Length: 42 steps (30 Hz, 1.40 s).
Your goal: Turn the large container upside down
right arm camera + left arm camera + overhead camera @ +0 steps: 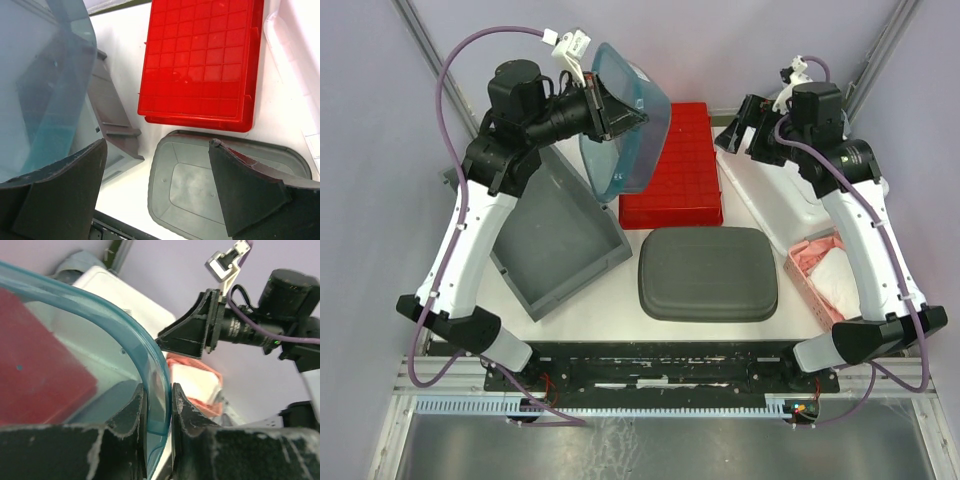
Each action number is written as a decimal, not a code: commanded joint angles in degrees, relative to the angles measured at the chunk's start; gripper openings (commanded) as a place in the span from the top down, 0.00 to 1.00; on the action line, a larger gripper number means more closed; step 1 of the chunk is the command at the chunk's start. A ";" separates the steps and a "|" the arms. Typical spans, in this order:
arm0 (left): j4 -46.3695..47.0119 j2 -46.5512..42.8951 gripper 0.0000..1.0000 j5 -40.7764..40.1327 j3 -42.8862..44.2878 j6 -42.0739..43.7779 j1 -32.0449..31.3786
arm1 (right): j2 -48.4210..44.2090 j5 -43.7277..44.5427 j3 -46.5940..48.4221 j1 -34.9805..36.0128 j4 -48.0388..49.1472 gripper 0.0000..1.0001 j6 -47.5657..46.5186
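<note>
Grips the large container (pixel 655 110) (translucent, teal-tinted) with the left gripper (pixel 625 112), lifted clear of the table and tipped on edge by the red tray (pixel 672 170); holds the right gripper (pixel 738 128) open, well apart.

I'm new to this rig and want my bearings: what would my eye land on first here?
The translucent teal container, held tilted in the air at the back left, the left gripper pinching its rim between its fingers. Beside it a bright red gridded tray lies flat at the back centre, and the right gripper hangs open and empty at the back right.
</note>
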 commanded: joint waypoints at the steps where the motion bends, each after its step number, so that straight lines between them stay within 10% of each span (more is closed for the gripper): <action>1: 14.11 -2.09 0.97 8.06 -0.88 -12.53 0.59 | -3.38 1.32 -0.86 -1.36 2.48 0.09 -0.33; 16: 40.31 -9.58 0.97 11.42 -20.57 -36.01 2.74 | -6.40 -6.93 -3.96 -2.37 8.83 0.07 -4.48; 28: 64.78 -12.42 0.97 18.46 -35.49 -62.09 9.37 | -7.80 12.48 -7.11 -2.35 3.21 0.06 -7.87; 37: 87.42 -15.43 0.97 28.26 -46.44 -79.50 10.11 | -7.09 8.31 -9.80 -2.46 2.49 0.05 -7.44; 42: 85.05 -19.44 0.97 26.73 -51.66 -75.08 10.13 | -5.16 10.09 -8.84 -2.42 1.93 0.05 -8.42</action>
